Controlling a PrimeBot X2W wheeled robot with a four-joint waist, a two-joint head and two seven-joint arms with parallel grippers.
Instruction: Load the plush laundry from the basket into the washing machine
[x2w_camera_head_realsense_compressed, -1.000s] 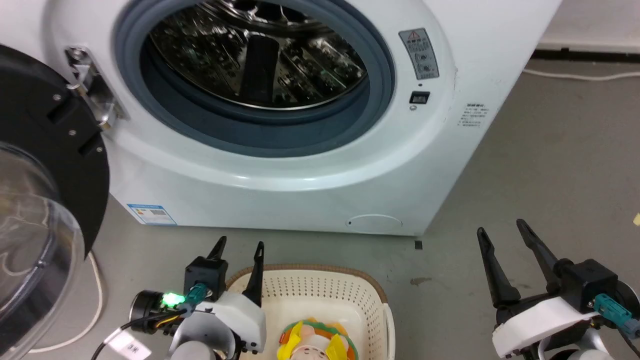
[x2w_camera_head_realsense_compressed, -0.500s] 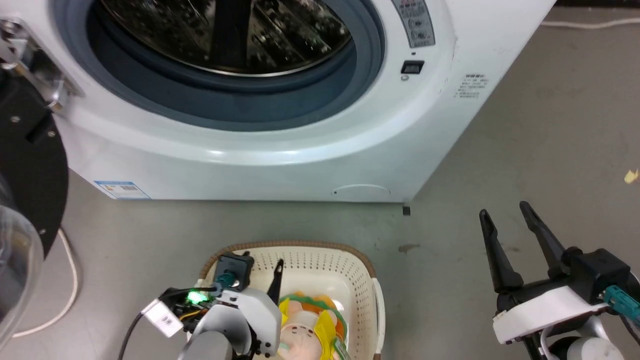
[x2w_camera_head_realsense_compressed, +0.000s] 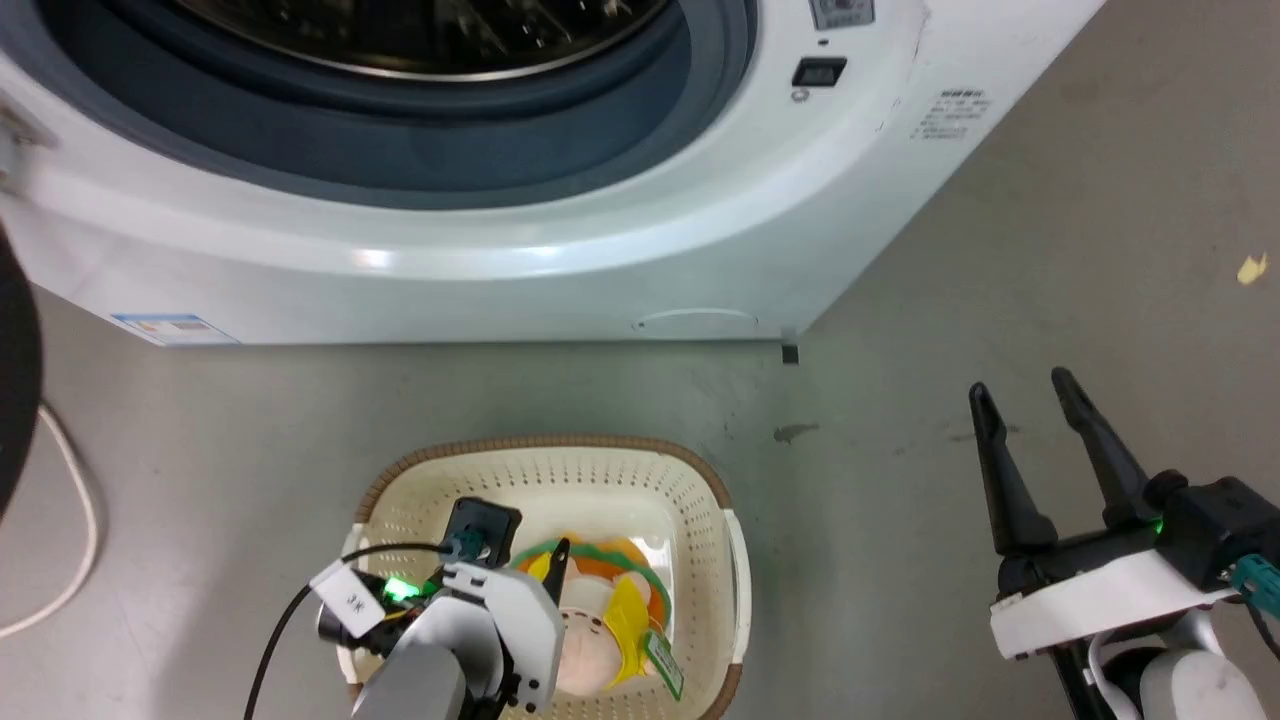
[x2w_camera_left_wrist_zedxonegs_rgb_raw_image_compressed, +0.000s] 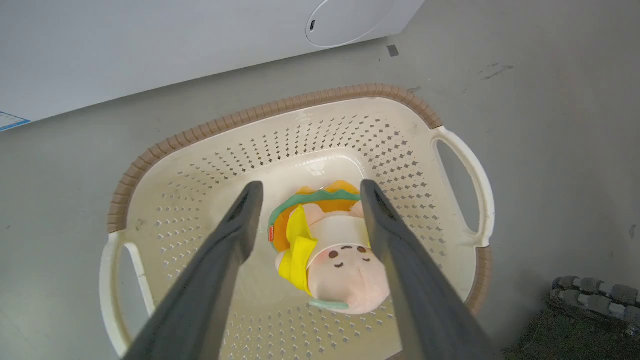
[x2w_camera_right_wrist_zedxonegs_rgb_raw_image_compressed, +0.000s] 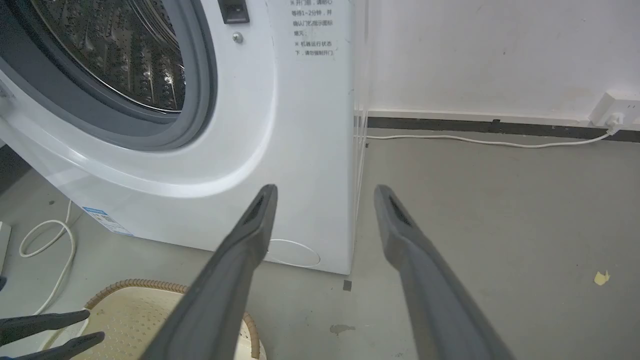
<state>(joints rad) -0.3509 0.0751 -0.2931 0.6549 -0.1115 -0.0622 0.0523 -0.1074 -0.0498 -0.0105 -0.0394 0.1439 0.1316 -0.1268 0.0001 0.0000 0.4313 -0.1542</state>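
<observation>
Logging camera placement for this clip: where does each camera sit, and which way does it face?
Left wrist: above the basket, looking down past the open left gripper at the plush laundry.
Right wrist: low, facing the washing machine front; right gripper shows.
Head: high, looking down; both grippers show.
All share the basket.

Washing machine (x2w_camera_head_realsense_compressed: 600, 270) front: glossy white, smooth, light glare on the curve. Door seal (x2w_camera_head_realsense_compressed: 480, 150): grey matt rubber. Drum (x2w_camera_right_wrist_zedxonegs_rgb_raw_image_compressed: 125, 55): shiny steel, embossed, mirror-like. Basket (x2w_camera_left_wrist_zedxonegs_rgb_raw_image_compressed: 400, 150): smooth cream plastic with slight sheen, perforated walls. Rim (x2w_camera_left_wrist_zedxonegs_rgb_raw_image_compressed: 280, 104): brown, ribbed woven look, matt. Plush laundry (x2w_camera_left_wrist_zedxonegs_rgb_raw_image_compressed: 350, 280): soft matt cloth, pale pink body, yellow and orange fabric parts. Left gripper (x2w_camera_left_wrist_zedxonegs_rgb_raw_image_compressed: 311, 184) fingers (x2w_camera_left_wrist_zedxonegs_rgb_raw_image_compressed: 215, 280): dark grey, matt, smooth. Floor (x2w_camera_head_realsense_compressed: 1050, 200): matt grey, scuffed, stained in spots.
</observation>
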